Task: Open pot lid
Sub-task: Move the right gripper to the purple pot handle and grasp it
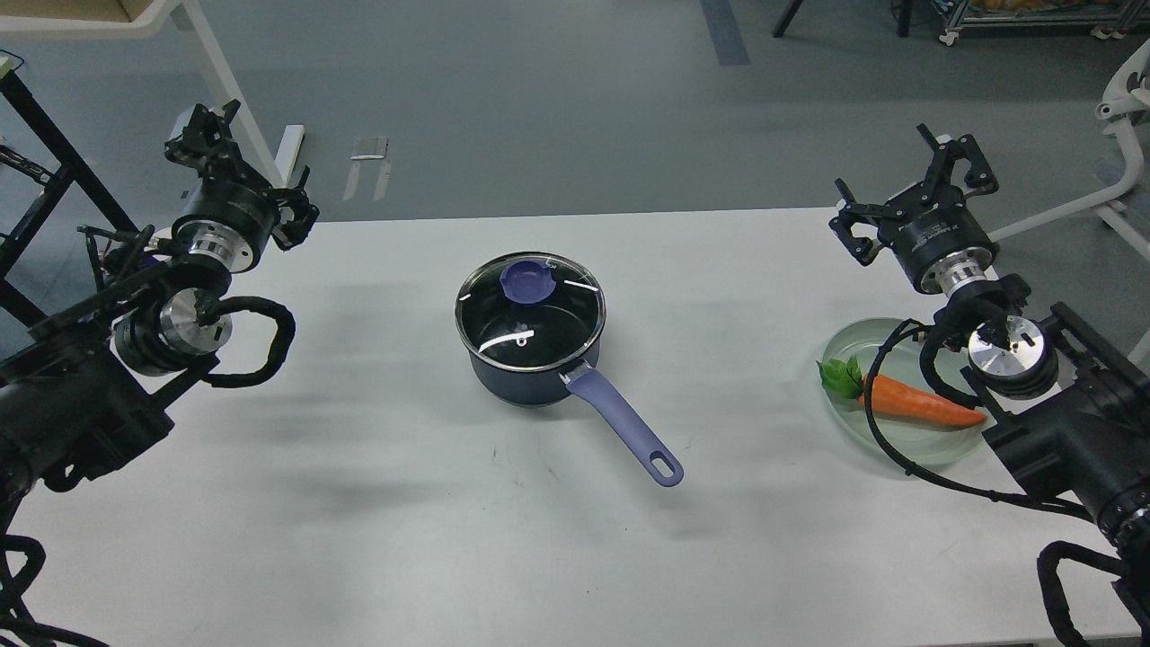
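The dark navy pot [517, 385] stands at the middle of the white table [377, 512]. Its long lavender-blue handle [626, 429] points toward the front right. The clear glass lid [548, 332] lies flat on the pot, and its lavender-blue knob [527, 280] sits toward the far side. My left gripper [205, 126] hangs over the table's far left corner, well away from the pot, open and holding nothing. At the far right edge my right gripper [955, 155] is also open and empty, far from the lid.
A pale green glass dish [849, 346] at the right holds an orange carrot [921, 406] with green leaves, partly under my right arm. Loose black cables hang from both arms. Grey floor and white frame legs lie beyond the table.
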Robot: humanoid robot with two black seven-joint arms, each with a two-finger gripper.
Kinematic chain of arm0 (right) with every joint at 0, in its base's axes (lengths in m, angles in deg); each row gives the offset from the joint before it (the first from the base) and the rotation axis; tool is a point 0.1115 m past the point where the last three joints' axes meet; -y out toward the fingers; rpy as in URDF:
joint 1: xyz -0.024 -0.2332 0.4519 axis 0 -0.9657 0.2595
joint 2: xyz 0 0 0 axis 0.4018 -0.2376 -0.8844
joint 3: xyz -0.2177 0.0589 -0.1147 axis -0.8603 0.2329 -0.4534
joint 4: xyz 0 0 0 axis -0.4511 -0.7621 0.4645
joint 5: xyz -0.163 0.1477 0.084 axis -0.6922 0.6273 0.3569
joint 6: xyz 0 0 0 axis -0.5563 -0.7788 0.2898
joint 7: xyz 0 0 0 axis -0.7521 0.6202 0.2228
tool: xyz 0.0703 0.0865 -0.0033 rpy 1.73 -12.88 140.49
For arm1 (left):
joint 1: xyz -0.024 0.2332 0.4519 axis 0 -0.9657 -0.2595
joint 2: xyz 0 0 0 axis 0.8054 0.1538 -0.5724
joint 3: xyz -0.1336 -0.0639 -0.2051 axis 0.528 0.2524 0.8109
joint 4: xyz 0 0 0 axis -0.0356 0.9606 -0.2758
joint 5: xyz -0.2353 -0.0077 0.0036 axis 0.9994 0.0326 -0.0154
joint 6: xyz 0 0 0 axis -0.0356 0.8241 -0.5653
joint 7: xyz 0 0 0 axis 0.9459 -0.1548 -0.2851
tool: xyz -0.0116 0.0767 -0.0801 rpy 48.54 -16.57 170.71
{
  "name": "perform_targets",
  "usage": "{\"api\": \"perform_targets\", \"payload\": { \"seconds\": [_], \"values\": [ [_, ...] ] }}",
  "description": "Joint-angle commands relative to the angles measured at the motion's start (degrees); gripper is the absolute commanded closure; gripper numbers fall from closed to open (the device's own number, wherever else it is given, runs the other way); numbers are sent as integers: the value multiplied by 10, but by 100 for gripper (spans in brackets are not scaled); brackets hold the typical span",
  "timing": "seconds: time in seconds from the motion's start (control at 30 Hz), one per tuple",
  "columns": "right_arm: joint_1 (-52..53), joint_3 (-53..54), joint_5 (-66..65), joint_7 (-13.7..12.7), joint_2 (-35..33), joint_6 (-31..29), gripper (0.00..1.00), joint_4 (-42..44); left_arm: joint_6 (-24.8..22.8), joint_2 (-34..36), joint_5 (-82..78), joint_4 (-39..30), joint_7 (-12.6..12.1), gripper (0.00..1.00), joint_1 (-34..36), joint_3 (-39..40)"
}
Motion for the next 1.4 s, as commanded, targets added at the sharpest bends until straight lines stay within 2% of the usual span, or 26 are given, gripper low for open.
{"api": "perform_targets", "payload": {
  "seconds": [0.0,0.23,0.33,0.53,0.67,0.87,1.13,1.37],
  "values": [
    [8,-8,0,0,0,-2,0,-1,-2,1,0,-10,1,1,-8,0],
    [17,-41,0,0,-8,-1,0,-7,-1,5,-1,-12,4,1,-14,-1],
    [36,-78,0,0,-42,-1,0,-16,-2,10,-1,-7,5,1,-14,-1],
    [121,-225,-1,1,-128,1,0,-60,-20,21,-2,-3,-1,1,-14,-3],
    [200,-372,-12,1,-180,0,0,-113,-29,27,-14,-3,-6,1,-11,-6],
    [306,-513,-63,0,-224,2,0,-208,-31,28,-58,-2,-5,1,-9,-6],
    [430,-682,-230,0,-232,49,0,-351,-31,26,-58,-7,-3,1,-8,-5],
    [534,-825,-353,0,-170,67,1,-424,-31,28,-58,-7,-4,1,-8,-5]
  ]
}}
